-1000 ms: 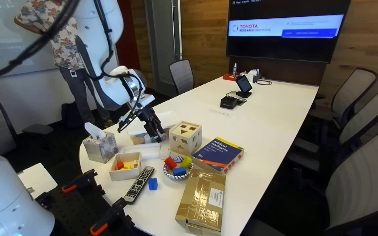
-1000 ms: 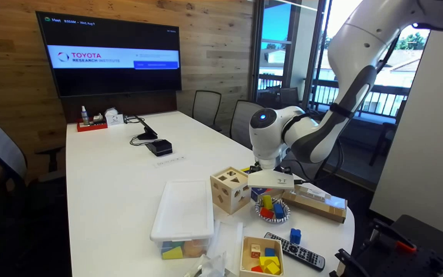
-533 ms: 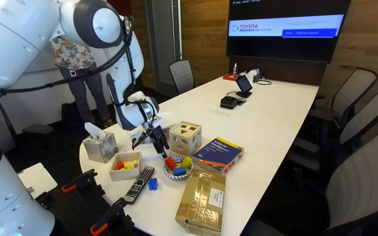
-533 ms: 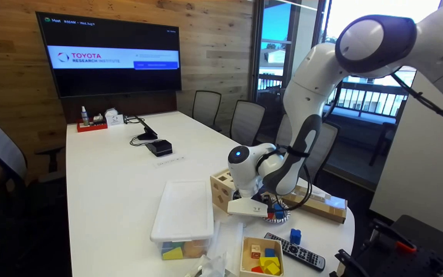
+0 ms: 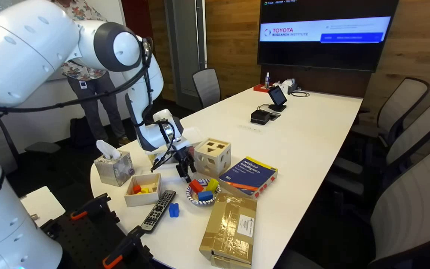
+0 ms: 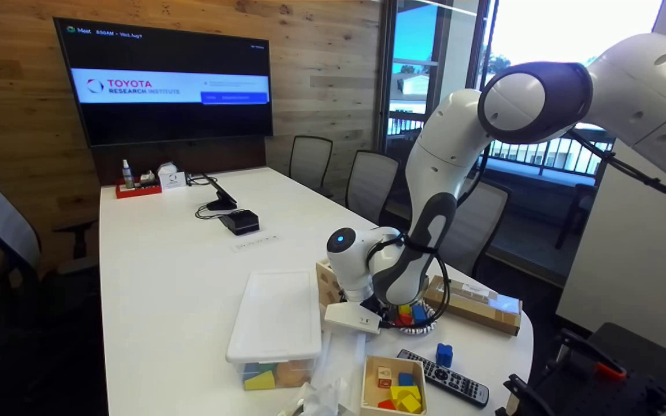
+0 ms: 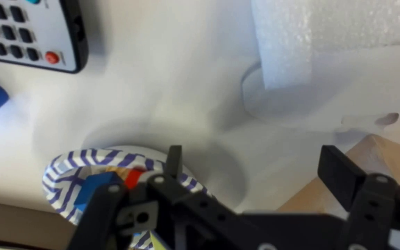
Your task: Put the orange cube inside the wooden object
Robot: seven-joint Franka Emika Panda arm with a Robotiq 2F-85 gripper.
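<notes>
The orange-red block [image 5: 196,186] lies in a blue-and-white striped bowl [image 5: 200,202] with a blue and a yellow block. It also shows in an exterior view [image 6: 403,319] and as a small patch behind the finger in the wrist view [image 7: 133,178]. The pale wooden box with cut-out holes [image 5: 212,158] stands behind the bowl, partly hidden by the arm in an exterior view [image 6: 326,286]; its corner shows in the wrist view [image 7: 313,196]. My gripper [image 5: 189,176] is low between bowl and box, open and empty; its left finger overlaps the bowl's rim in the wrist view [image 7: 250,156].
A wooden tray of blocks [image 5: 142,199], a remote [image 5: 159,210] and a blue block [image 5: 174,210] lie near the front. A tissue box [image 5: 114,168], a book [image 5: 250,175], a taped package [image 5: 224,224] and a lidded clear bin [image 6: 278,315] surround them. White foam [image 7: 359,24] lies by the gripper.
The arm has swung and lowered; my gripper has come down beside the bowl and wooden box. Since half a second ago, bowl and box have shifted very slightly away from it.
</notes>
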